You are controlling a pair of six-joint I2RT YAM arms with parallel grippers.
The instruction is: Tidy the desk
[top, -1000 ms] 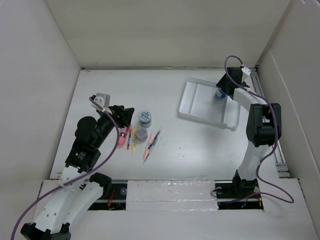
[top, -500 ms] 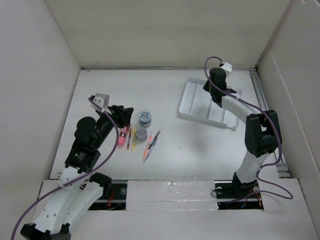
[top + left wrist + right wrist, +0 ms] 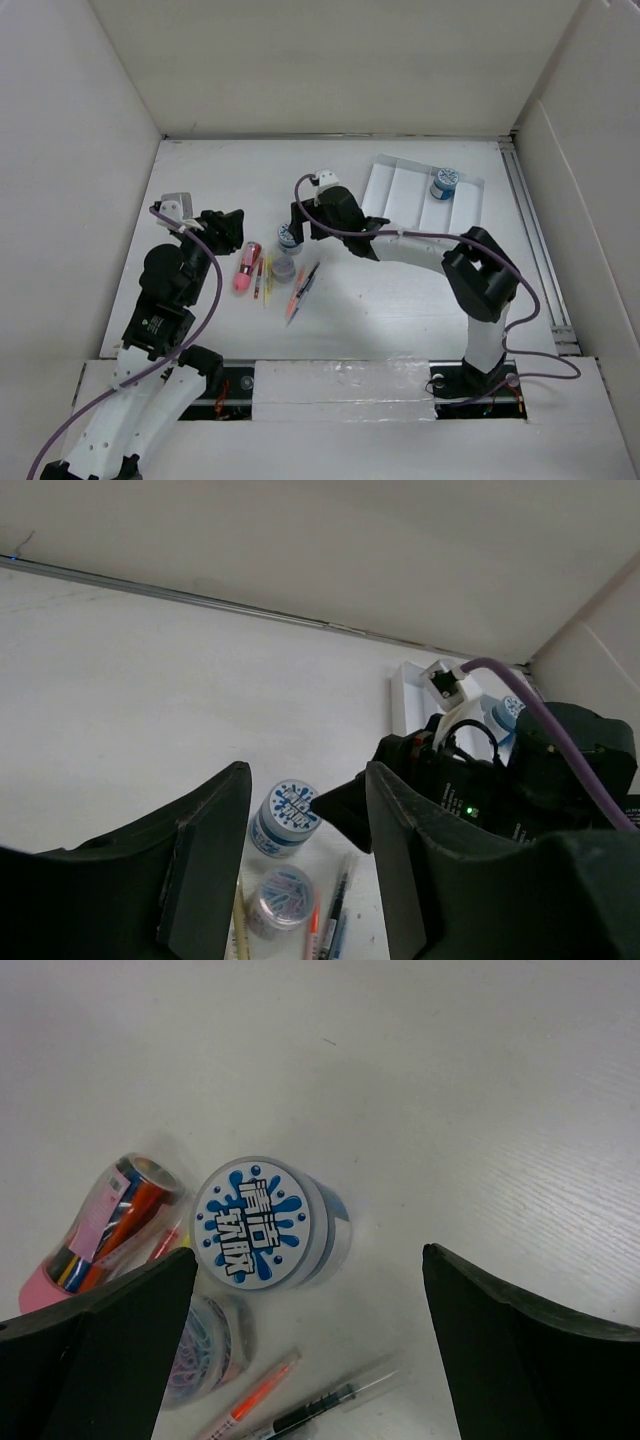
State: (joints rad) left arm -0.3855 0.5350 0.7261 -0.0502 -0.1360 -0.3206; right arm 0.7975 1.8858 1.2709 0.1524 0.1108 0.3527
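1. Reaching in from the right side, the right arm was seen stretched across the desk (image 3: 400, 300), a wide white tabletop enclosed by tall white walls.
2. The right gripper (image 3: 310, 1255) was held with its jaws spread wide and nothing clasped between them, poised above a blue-lidded tub (image 3: 265, 1222) that stood upright on the desk, left of centre.
3. A clear tub of paper clips (image 3: 197, 1348) was found just beside that tub on its near side, and a pink case of coloured pens (image 3: 95, 1232) was laid flat to its left.
4. Several loose pens (image 3: 302, 285) were scattered on the desk near the clip tub.
5. The left gripper (image 3: 305, 780) was seen left of this cluster, its fingers parted and empty, touching none of the objects.
6. A white compartmented tray (image 3: 405, 190) was set toward the far right of the desk, well apart from the cluster.
7. A second blue-lidded tub (image 3: 443, 183) was seen inside the tray, toward its right end.
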